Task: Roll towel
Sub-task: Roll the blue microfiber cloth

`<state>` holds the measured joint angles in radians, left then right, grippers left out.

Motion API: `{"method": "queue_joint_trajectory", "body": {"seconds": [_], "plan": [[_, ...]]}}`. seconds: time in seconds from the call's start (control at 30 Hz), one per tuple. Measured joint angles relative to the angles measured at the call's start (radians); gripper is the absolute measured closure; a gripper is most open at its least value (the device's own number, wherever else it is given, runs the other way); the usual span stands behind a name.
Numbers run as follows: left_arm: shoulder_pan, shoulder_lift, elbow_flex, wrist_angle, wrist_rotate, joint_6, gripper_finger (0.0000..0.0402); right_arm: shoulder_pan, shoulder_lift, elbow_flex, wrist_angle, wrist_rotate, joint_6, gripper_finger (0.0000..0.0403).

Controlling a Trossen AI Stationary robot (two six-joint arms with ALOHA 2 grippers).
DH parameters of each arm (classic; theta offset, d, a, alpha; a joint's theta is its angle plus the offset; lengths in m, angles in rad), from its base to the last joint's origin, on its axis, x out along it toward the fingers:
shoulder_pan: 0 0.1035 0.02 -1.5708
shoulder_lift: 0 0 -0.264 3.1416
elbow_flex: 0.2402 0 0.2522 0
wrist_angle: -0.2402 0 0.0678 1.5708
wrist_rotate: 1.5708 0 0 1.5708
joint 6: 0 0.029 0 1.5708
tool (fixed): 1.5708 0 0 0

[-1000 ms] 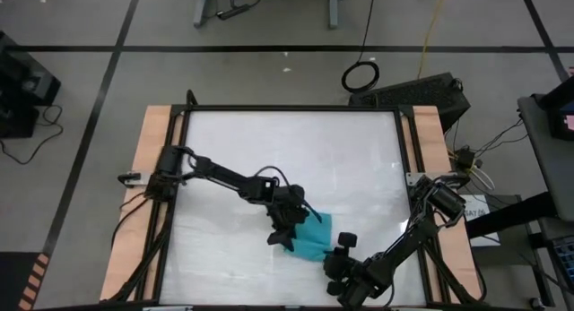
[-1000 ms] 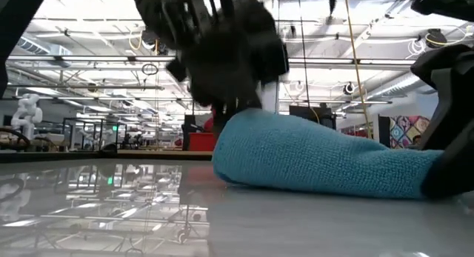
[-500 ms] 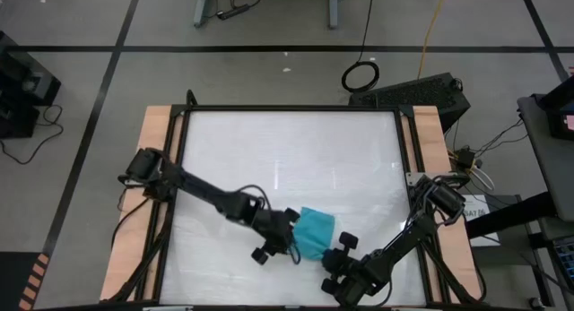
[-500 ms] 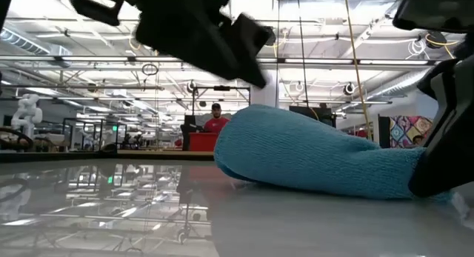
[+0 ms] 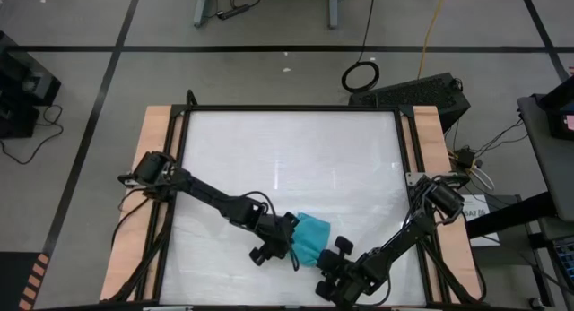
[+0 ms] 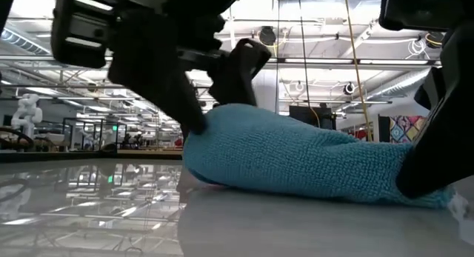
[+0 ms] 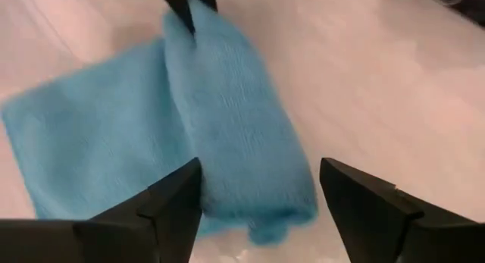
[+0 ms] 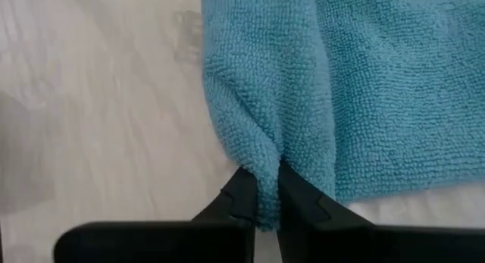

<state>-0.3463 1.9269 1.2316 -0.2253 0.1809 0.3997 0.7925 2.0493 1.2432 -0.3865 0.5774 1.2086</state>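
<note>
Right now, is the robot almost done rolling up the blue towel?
Partly. One part of the towel is already curled into a roll, while a flat part beside it remains unrolled. The right gripper is shut on the roll's end, and the left gripper is open around the other end. What's left: rolling up the flat part.
</note>
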Motion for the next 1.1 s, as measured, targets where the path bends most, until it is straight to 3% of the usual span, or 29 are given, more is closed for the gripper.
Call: {"method": "queue_joint_trajectory", "body": {"seconds": [0.13, 0.57, 0.67, 0.93, 1.0, 1.1], "plan": [[0.000, -0.001, 0.000, -0.072, 0.004, 0.003, 0.0143, 0.010, 0.002, -0.001, 0.017, 0.039, 0.050, 0.0383], [-0.008, 0.089, 0.003, -0.046, -0.027, -0.027, 0.0205, 0.057, 0.005, -0.002, 0.106, 0.210, 0.231, 0.0383], [-0.003, 0.092, 0.002, -0.042, 0.011, -0.052, 0.0240, 0.067, 0.005, -0.002, 0.129, 0.223, 0.300, 0.0383], [0.045, 0.097, 0.001, -0.039, 0.171, -0.172, 0.0382, 0.085, 0.004, -0.002, 0.153, 0.225, 0.530, 0.0383], [0.051, 0.097, 0.001, -0.039, 0.196, -0.185, 0.0387, 0.085, 0.004, -0.002, 0.151, 0.202, 0.605, 0.0383], [0.054, 0.098, 0.001, -0.042, 0.223, -0.185, 0.0347, 0.083, 0.004, -0.001, 0.153, 0.166, 0.683, 0.0383]]}}
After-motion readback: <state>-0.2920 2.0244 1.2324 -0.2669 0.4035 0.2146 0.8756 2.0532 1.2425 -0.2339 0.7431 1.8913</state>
